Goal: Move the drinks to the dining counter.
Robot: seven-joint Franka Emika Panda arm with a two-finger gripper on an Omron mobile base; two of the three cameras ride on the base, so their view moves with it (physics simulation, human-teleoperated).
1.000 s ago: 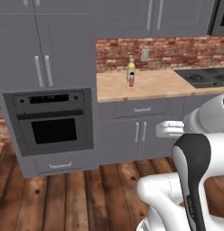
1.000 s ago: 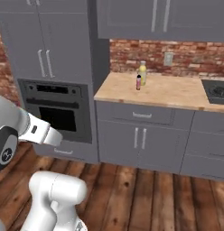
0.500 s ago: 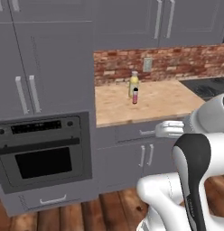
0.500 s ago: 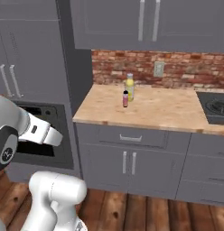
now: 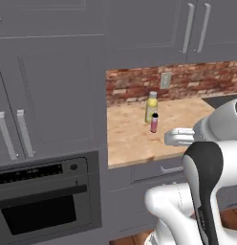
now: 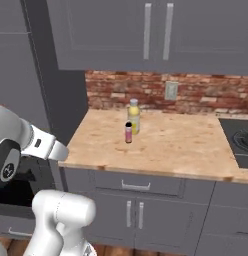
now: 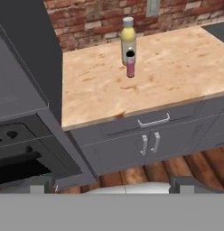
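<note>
Two drinks stand together on a wood counter (image 5: 127, 141) (image 6: 191, 145) (image 7: 91, 90) with a brick backsplash. The yellow bottle (image 5: 151, 106) (image 6: 134, 115) (image 7: 128, 38) with a pale cap is upright near the wall. Just in front of it stands the small pink bottle (image 5: 154, 123) (image 6: 128, 132) (image 7: 130, 64) with a dark cap. My gripper (image 7: 114, 185) is open and holds nothing; it hangs well short of the counter's front edge, facing the bottles. The dining counter is out of view.
A built-in oven (image 5: 39, 201) (image 7: 19, 153) sits in a tall grey cabinet (image 5: 48, 95) left of the counter. Grey wall cabinets (image 6: 156, 30) hang above it. A dark cooktop (image 6: 241, 140) lies at the counter's right end. Drawers and doors (image 7: 150, 140) front the counter.
The whole picture has shifted: the base has driven closer, so counter and bottles look larger. The bottles stand as before. The gripper stays open.
</note>
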